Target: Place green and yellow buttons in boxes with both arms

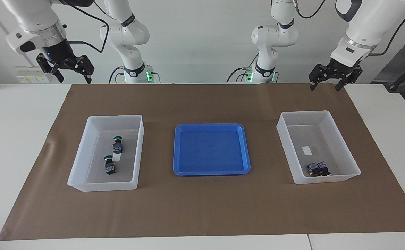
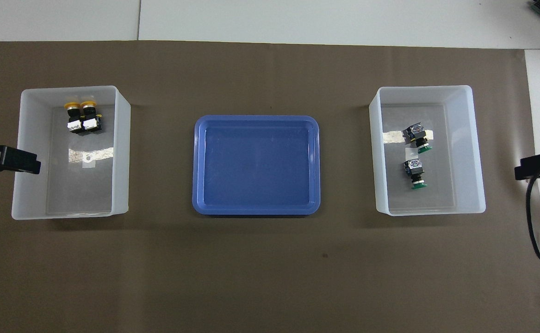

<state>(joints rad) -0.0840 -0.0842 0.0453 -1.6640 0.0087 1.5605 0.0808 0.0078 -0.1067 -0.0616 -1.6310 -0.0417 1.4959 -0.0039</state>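
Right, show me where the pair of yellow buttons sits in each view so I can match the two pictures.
Facing view: the yellow buttons lie side by side in the box at the left arm's end, at its end farther from the robots, low at the picture's right.
Overhead view: the same pair shows in that box at the picture's upper left.
Shared landmark: the blue tray, midway between the boxes.

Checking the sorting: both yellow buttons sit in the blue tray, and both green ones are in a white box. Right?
Not quite. The overhead view shows the yellow buttons in the white box at the left arm's end; the blue tray holds nothing. The green buttons are boxed, as you say.
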